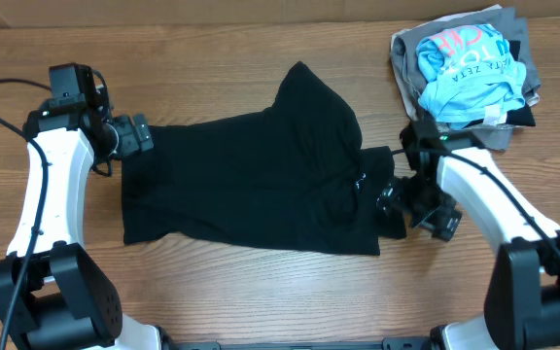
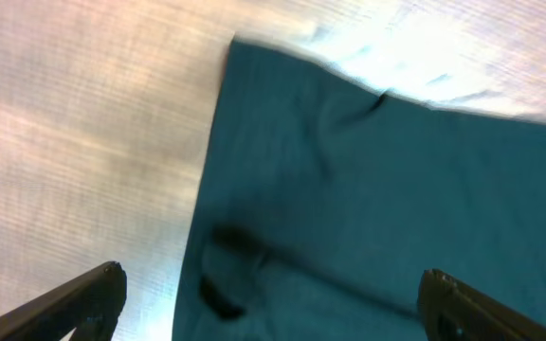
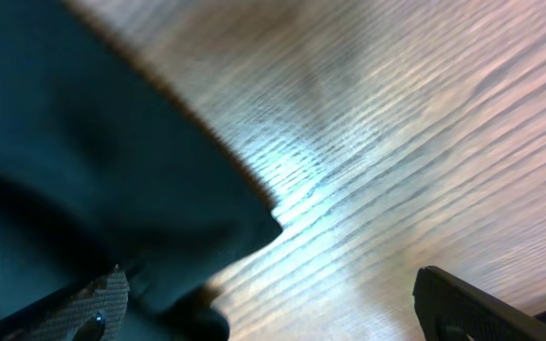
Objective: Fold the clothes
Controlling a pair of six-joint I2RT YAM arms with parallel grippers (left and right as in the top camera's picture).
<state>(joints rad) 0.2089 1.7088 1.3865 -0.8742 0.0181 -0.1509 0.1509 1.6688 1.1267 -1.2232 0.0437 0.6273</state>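
Overhead, the black shirt point(image 1: 251, 180) is lying rumpled. Empty, the left fingers point(image 2: 74, 303) and right fingers point(image 3: 482, 298) are gaping wide, risking a shallow, slipping pinch.

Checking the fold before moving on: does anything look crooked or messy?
Yes. The black shirt lies unevenly: its far side is bunched into a hump, and its right end is rumpled beside the right gripper.

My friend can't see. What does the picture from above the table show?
A black shirt lies spread out, rumpled, on a wooden table. The left end effector is at its left edge, the right end effector at its right edge. Other clothes are piled in the far right corner.
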